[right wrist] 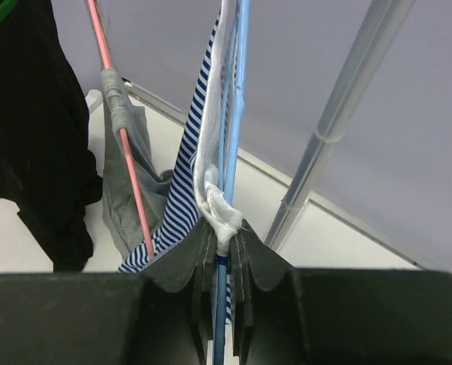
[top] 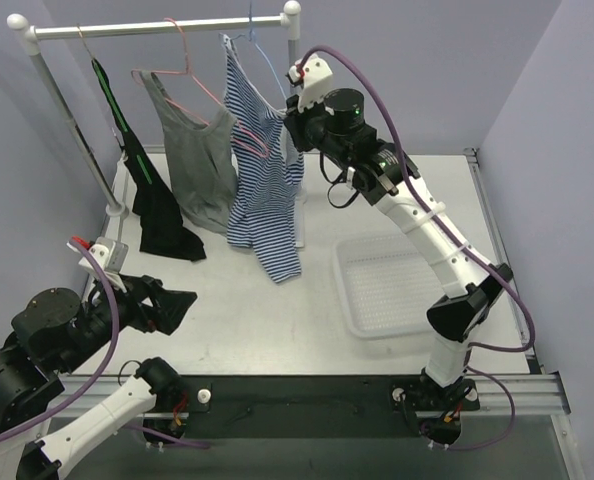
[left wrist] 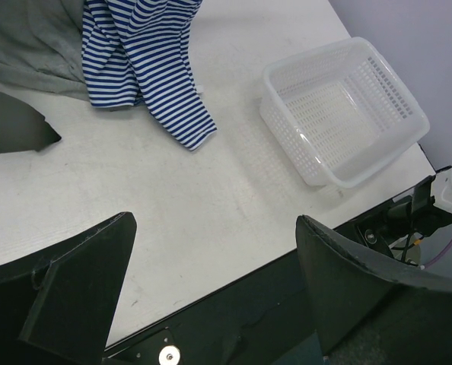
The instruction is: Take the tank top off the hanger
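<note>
Right wrist view shows the right gripper (right wrist: 224, 236) pinched almost shut on the hanger's arm, right by the strap of the striped tank top (top: 262, 190), which hangs from the blue hanger (right wrist: 239, 91) at the rail's (top: 157, 26) right end, so the next move is likely to slip that strap off the hanger's arm, while the left gripper (left wrist: 214, 228) waits near-left, wide open and holding nothing.

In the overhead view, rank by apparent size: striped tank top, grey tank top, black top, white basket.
1. striped tank top and white basket, too alike to rank
2. grey tank top
3. black top, smallest
</note>
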